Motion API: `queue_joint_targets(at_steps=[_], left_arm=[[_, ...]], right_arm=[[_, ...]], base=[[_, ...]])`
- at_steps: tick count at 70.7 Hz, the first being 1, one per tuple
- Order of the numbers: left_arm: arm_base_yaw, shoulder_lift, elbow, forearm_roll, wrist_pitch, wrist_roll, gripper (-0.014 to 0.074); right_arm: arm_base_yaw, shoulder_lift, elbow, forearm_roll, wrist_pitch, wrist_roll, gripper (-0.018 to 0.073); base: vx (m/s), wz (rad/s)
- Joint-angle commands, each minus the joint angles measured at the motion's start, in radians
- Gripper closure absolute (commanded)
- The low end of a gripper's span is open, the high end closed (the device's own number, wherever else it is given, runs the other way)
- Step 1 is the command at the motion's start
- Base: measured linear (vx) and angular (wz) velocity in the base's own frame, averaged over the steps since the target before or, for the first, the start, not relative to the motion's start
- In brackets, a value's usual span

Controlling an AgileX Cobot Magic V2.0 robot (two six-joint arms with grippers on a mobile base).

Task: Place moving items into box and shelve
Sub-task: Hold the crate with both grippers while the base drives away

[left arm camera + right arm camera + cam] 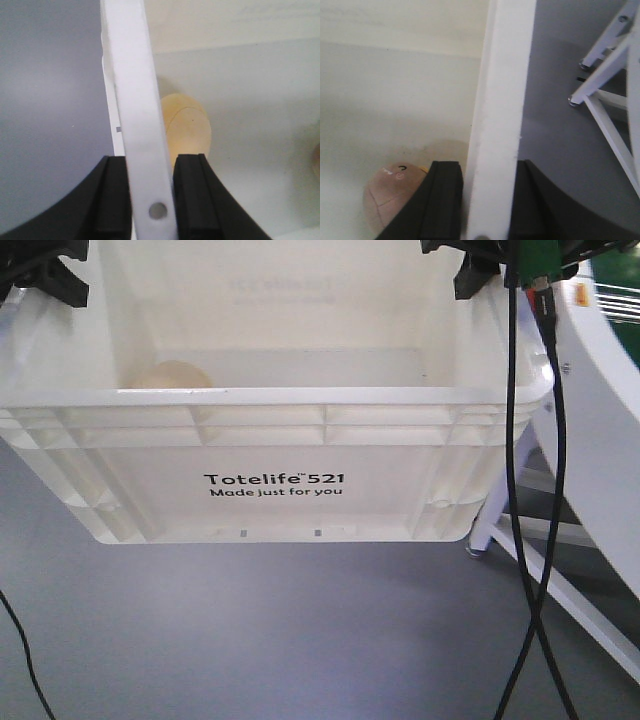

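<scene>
A big white box point(270, 490) with black words on its front is held at both short ends. The left pincer point(150, 167) is closed tight on the left rim of the box, with one black finger point(112, 200) outside the wall and one inside. The right pincer point(487, 172) is closed the same way on the right rim of the box. Two small round buns are seen on the bottom of the box. The pale cream bun point(187, 127) is lying inside the box by its left wall, just beside the left pincer. The pinkish-brown bun point(387, 197) is lying inside the box near its right wall, just beside the right pincer. A grey floor point(300, 640) is seen below the box. White frame legs point(605, 75) are standing on the floor to the right of the box, and black cables point(515, 490) are hanging down in front of its right end.
</scene>
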Motion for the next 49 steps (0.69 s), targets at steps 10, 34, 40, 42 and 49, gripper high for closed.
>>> queue_joint_targets(at_steps=[10,34,40,42,49], left_arm=[[-0.039,-0.055,-0.044,-0.285,-0.115,0.002,0.0596],[-0.039,-0.055,-0.044,-0.285,-0.114,0.002,0.0596],[-0.039,-0.055,-0.044,-0.285,-0.109,0.002,0.0596],[-0.039,-0.055,-0.044,-0.286,-0.109,0.002,0.0596],[-0.039,-0.055,-0.044,-0.285,-0.108,0.002,0.0596]], right_arm=[[0.033,-0.059,-0.046,0.227,-0.013,-0.004,0.0564],[0.033,-0.059,-0.046,0.228,-0.012,-0.004,0.0564],[0.033,-0.059,-0.046,0.227,-0.009,-0.004,0.0564],[0.033,-0.059,-0.046,0.228,-0.010,-0.004,0.0564],[0.033,-0.059,-0.046,0.228,-0.008,-0.004,0.0564]], base=[[-0.10,0.87],[-0.04,0.94],[0.03,0.99],[0.04,0.99],[0.06,0.99]])
